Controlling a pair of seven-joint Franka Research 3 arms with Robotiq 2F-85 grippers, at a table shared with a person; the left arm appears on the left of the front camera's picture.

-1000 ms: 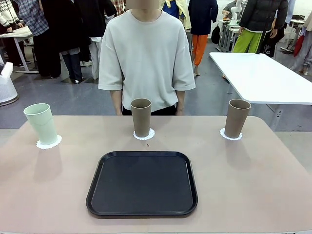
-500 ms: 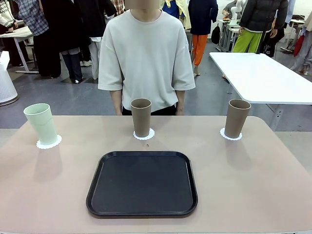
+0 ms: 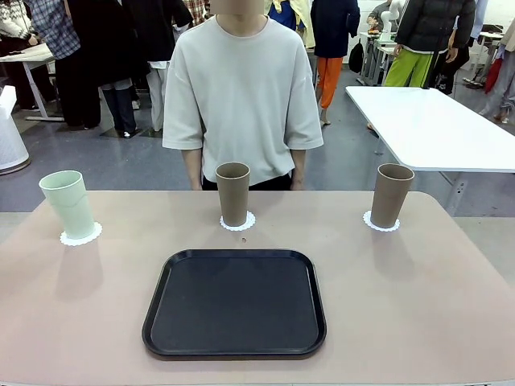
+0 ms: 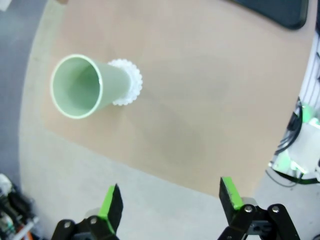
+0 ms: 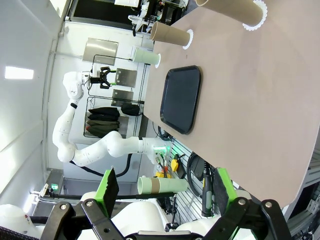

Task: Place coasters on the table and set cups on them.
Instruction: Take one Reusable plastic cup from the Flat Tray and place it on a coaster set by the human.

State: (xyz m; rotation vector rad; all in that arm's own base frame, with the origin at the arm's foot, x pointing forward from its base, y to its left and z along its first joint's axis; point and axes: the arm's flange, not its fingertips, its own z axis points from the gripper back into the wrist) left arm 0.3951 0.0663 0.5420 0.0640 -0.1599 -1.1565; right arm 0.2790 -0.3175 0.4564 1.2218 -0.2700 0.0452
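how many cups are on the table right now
3: mint green cup at the table's left, brown cup at far middle, brown cup at right, each on a coaster.

You have a pale mint green cup (image 3: 71,203) and two brown-tan cups (image 3: 233,193) (image 3: 391,195), each on a white scallop-edged coaster (image 3: 80,236). The tray (image 3: 234,302) is plain matte black, the table (image 3: 418,289) beige-tan, and the person's T-shirt (image 3: 241,96) light grey.

Grey floor (image 3: 121,161), white side table (image 3: 434,129)
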